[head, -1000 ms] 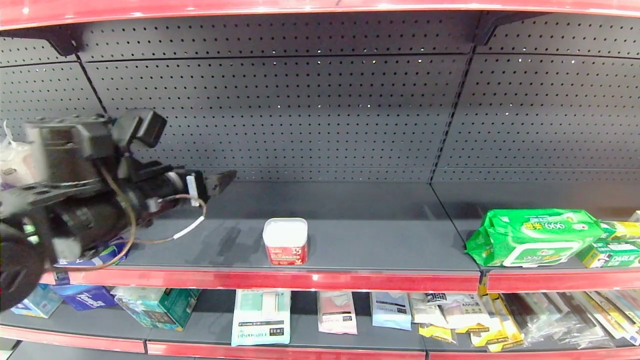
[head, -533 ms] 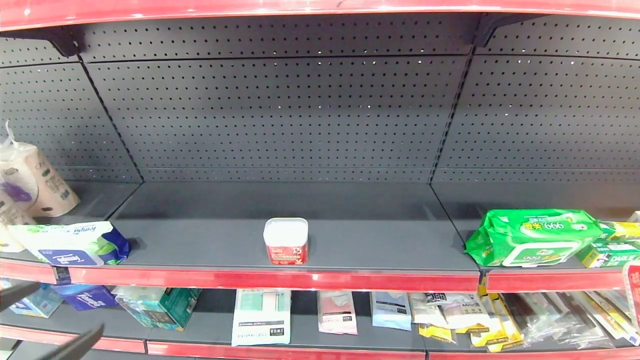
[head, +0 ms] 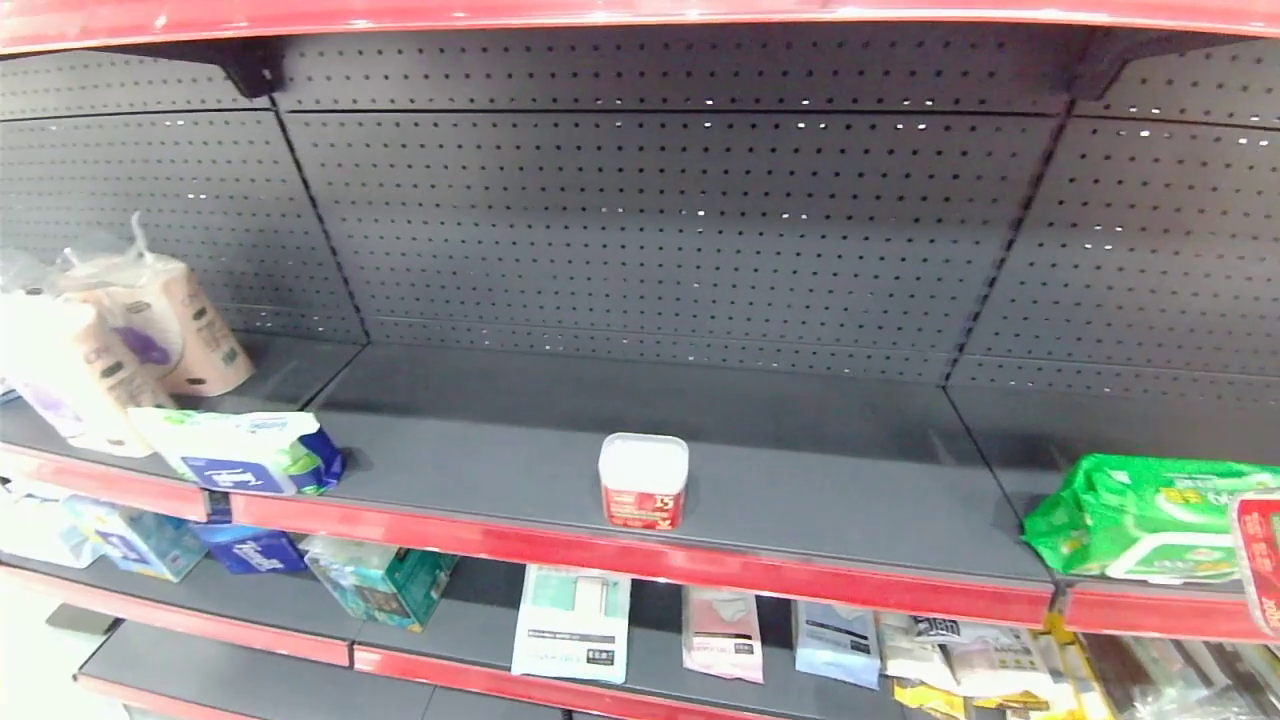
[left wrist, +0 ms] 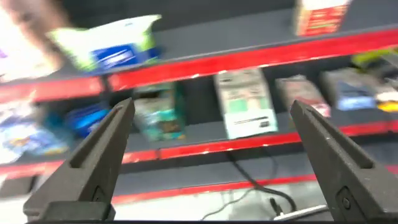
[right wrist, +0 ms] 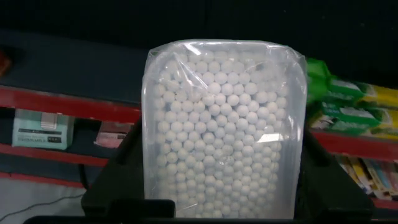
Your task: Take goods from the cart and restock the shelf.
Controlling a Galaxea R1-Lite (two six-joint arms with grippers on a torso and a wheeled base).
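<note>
A small tub with a white lid and red label stands near the front edge of the middle shelf. My right gripper is shut on a like tub of white beads, clear-sided, held in front of the shelves. A red-labelled piece of this held tub shows at the head view's right edge, before the green pack. My left gripper is open with nothing between its dark fingers, and it faces the lower shelves from a distance.
A green wipes pack lies at the shelf's right, a blue-and-white tissue pack and wrapped paper rolls at its left. The lower shelf holds several boxes and flat packets. Bare shelf lies on both sides of the standing tub.
My left arm has drawn back from the shelf and left the head view. The head camera has shifted, so the whole shelf sits further right. The held tub's edge has come in at the right.
</note>
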